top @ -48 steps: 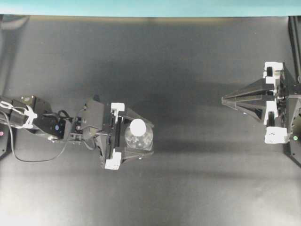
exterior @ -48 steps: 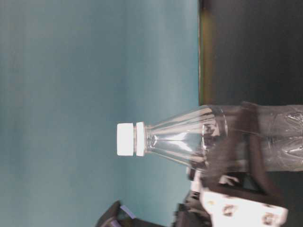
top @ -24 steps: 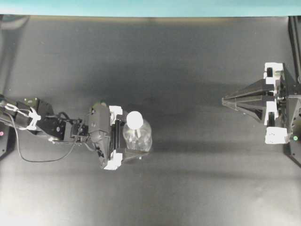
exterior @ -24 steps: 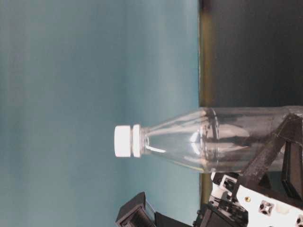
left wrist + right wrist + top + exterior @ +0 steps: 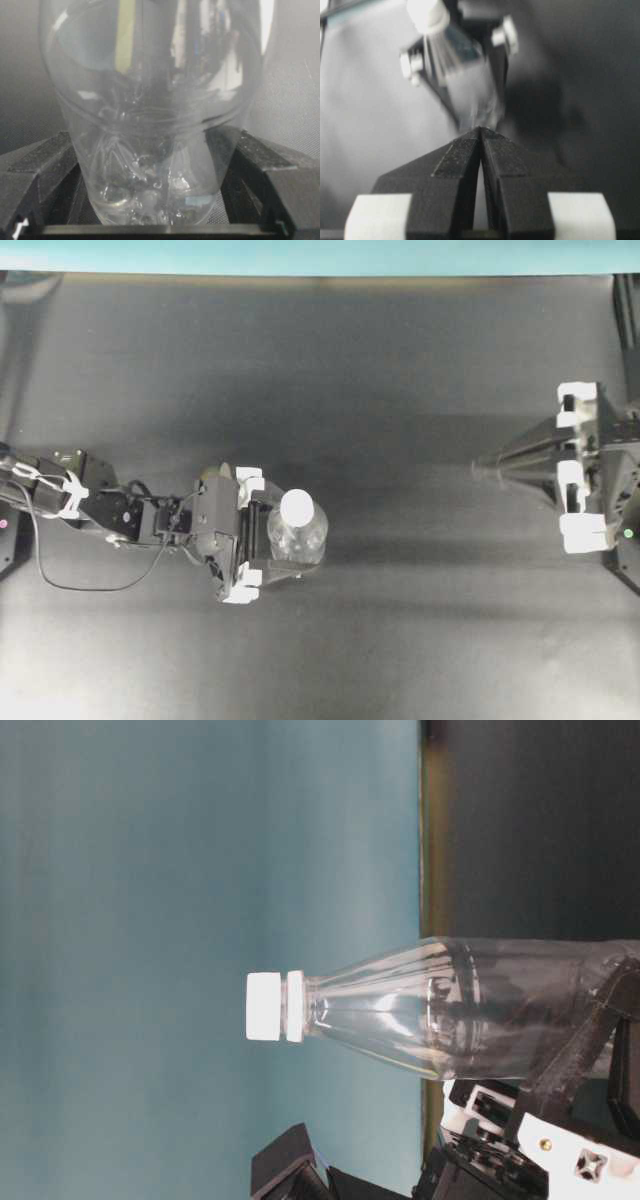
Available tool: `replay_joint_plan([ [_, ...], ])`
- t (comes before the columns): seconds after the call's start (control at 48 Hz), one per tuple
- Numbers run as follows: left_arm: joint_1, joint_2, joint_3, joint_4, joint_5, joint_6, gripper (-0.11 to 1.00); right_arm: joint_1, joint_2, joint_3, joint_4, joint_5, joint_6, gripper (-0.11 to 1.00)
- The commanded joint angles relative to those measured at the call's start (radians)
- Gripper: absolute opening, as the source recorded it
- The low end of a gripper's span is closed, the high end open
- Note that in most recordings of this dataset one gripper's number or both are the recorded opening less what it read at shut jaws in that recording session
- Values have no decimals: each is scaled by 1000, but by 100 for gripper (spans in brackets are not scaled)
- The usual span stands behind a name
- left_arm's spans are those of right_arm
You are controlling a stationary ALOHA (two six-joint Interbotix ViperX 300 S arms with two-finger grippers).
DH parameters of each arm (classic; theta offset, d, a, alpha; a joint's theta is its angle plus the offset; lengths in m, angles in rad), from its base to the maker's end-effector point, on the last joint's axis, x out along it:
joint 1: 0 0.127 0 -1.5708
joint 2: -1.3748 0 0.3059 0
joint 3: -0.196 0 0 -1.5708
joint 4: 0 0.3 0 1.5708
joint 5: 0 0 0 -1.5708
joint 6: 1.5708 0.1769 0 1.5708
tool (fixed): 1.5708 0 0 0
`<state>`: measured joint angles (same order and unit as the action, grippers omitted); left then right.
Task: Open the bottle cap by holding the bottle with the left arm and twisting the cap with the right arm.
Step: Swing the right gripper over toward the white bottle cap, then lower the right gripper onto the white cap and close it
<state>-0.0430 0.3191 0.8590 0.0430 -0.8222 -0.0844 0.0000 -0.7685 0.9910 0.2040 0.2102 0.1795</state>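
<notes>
Bottle [image 5: 296, 540] stands upright on desk [image 5: 400, 390], left pincer [image 5: 272, 537] clamped low on its body to brace it, leaving cap [image 5: 297, 508] exposed; right pincer [image 5: 480, 465] closed, empty, well apart.

The clear bottle [image 5: 470, 1010] lies sideways across this turned view, its white bottle cap [image 5: 264, 1007] pointing left against a teal backdrop. Black fingers [image 5: 585, 1045] of the left gripper [image 5: 600, 1050] cross the wide lower body at the right edge, apparently pressed on it, though the contact is hard to judge through the plastic. The neck and cap stand well clear of the fingers. Below them sits the gripper's white end block [image 5: 560, 1150].
</notes>
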Motion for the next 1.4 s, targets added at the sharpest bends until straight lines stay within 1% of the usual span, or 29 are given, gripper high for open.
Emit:
replay_joint_plan([
  [0.0,-8,0,-6,3,3,0,83,0,52,-132,2,198,69,0],
  [0.104,-6,0,-6,2,14,2,83,0,132,-267,3,408,153,0],
  [0.167,-6,0,-8,3,26,2,83,2,187,-356,2,514,189,0],
  [0.229,-6,2,-9,3,31,2,83,8,253,-454,3,620,207,2],
  [0.292,-6,2,-8,3,32,2,83,12,313,-532,2,692,207,10],
  [0.354,-6,2,-9,2,32,2,83,14,370,-606,3,752,209,20],
  [0.396,-6,2,-9,3,32,2,83,14,410,-655,3,782,210,30],
  [0.5,-6,2,-8,2,32,2,83,14,514,-782,3,841,218,59],
  [0.563,-8,2,-8,3,34,2,83,14,571,-847,3,868,222,75],
  [0.626,-9,2,-8,3,34,2,83,12,626,-913,2,904,238,84],
  [0.688,-9,2,-8,3,34,2,83,8,692,-1000,9,956,276,85],
  [0.771,-12,2,-9,3,34,2,83,-2,769,-1095,18,1022,359,84],
  [0.876,-12,2,-8,3,34,0,83,-6,850,-1190,18,1098,466,84],
  [0.959,-12,2,-6,3,34,-2,83,-5,911,-1262,18,1132,523,84],
  [1.063,-12,2,-5,2,34,-3,83,0,962,-1315,18,1138,571,84],
  [1.188,-12,2,-5,3,34,-3,83,5,1008,-1348,14,1137,621,83],
  [1.376,-12,2,-3,3,34,-5,83,14,1043,-1348,11,1140,621,83],
])
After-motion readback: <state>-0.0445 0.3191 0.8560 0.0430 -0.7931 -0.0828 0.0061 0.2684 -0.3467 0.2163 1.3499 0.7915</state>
